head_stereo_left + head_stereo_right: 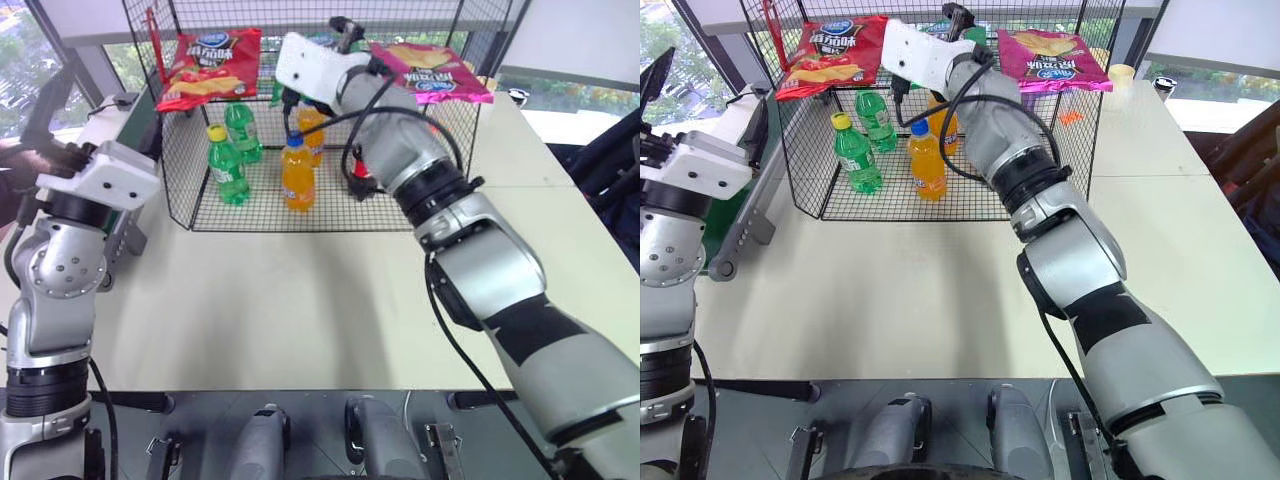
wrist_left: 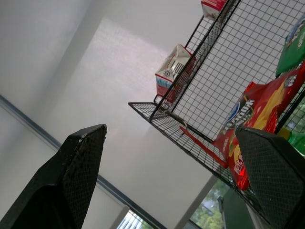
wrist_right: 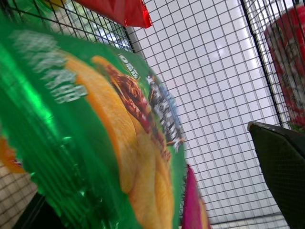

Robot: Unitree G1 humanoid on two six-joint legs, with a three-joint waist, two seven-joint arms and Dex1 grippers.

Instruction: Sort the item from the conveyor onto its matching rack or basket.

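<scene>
Right gripper point(image 3: 157, 191) at the cage top, fingers spread, green bag lying between them

Near, the left gripper point(image 2: 176, 176) hangs raised, its black fingers wide with nothing between; across the pale bench point(image 1: 300, 300), the flat shiny green chip bag point(image 3: 95, 143) lies by the spread right fingers atop the black wire-mesh cage point(image 1: 260, 215), between the red chip bag point(image 1: 210, 65) and the pink chip bag point(image 1: 430, 70); whether any finger touches it I cannot tell.

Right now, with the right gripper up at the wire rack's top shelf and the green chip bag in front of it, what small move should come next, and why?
Probably draw the right gripper straight back out of the rack. Its fingers stand apart around the green chip bag, which seems released on the top shelf between the red bag and the pink bag. Backing out level should avoid dragging it.
</scene>
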